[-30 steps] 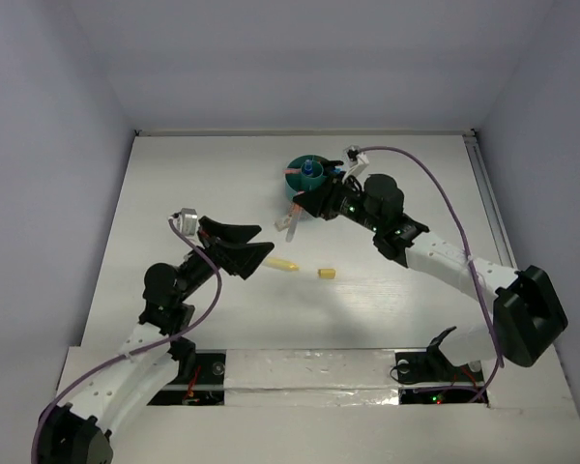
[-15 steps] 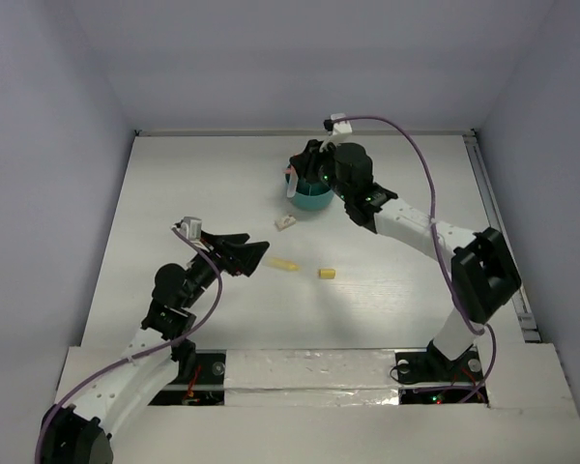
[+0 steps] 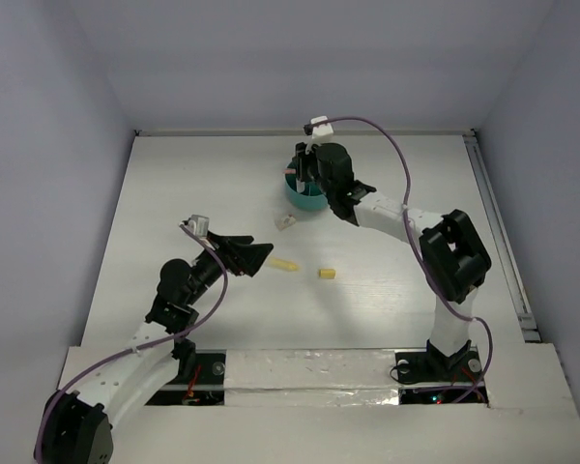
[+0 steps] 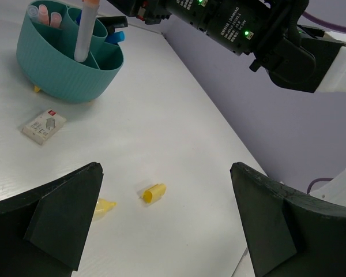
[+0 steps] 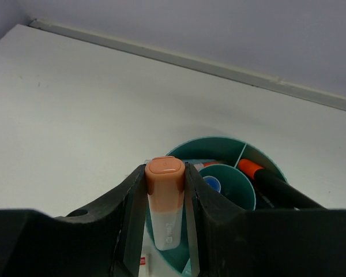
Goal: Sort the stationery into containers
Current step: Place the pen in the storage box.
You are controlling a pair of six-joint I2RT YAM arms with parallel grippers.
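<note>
Seemingly light, stiff and slick, the peach-capped marker [image 5: 164, 225] suits a pinch near its cap, as the right gripper [image 5: 165, 186] holds it; the left gripper [image 4: 167, 202] hangs spread.

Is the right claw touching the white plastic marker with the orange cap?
Touching. The right wrist view shows the right claw pressed flush against both sides of the white plastic marker with the orange cap, with no gap on either side.
</note>
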